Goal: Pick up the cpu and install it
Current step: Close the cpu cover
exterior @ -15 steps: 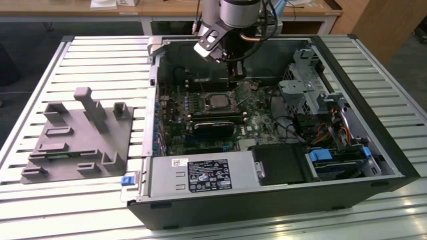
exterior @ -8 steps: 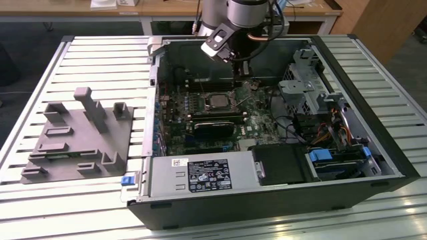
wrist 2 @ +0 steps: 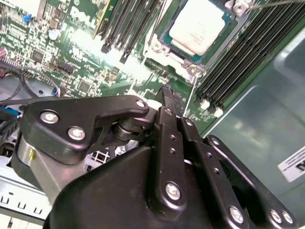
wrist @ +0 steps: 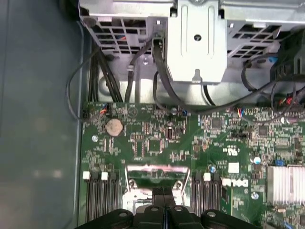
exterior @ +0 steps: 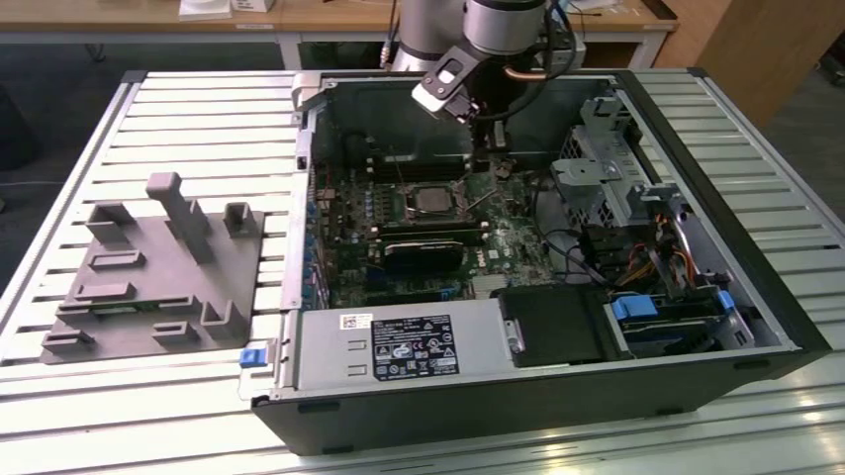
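On the slatted table, an open case lies on its side, with the arm reaching down into it from the far edge. Any sideways swing could catch the case wall or the loose cables hanging beside the drive cage, and a snagged cable would drag on its plug. Below sits the green board, and just above it hangs the gripper. Its 2 fingers are pressed together and it has hold of nothing. Being that low, a small downward slip could drive the tips into the board or the dark memory slots, which stand near them. The socket is a little way off from the tips. The cpu lies inside it, silver top up and apparently flat. I cannot tell whether the metal frame is clamped over it. If it is not, I judge a knock from the fingers could shift or tilt the chip. A tilted chip pressed down would likely bend the contacts beneath, which are hidden here.
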You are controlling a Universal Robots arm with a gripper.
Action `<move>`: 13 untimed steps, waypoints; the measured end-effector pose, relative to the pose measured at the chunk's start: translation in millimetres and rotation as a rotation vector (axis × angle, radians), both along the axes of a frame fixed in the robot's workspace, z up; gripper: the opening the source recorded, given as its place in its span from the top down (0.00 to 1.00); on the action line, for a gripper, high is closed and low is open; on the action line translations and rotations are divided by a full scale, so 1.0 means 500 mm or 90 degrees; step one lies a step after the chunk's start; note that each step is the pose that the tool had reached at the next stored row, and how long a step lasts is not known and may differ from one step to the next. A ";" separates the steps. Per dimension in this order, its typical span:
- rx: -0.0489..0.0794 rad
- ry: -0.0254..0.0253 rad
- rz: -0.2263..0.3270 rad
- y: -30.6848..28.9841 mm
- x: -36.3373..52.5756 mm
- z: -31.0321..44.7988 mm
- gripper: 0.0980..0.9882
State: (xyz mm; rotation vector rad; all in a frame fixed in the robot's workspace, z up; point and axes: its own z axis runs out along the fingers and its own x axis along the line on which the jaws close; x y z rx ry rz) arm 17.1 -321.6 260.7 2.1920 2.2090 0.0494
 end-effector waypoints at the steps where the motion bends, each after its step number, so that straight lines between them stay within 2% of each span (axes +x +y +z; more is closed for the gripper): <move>1: 0.000 0.0000 0.000 0.000 0.003 0.000 0.99; 8: 0.000 0.0000 0.000 0.000 0.023 -0.001 0.99; 13: 0.000 0.0000 0.000 0.000 0.030 -0.002 0.99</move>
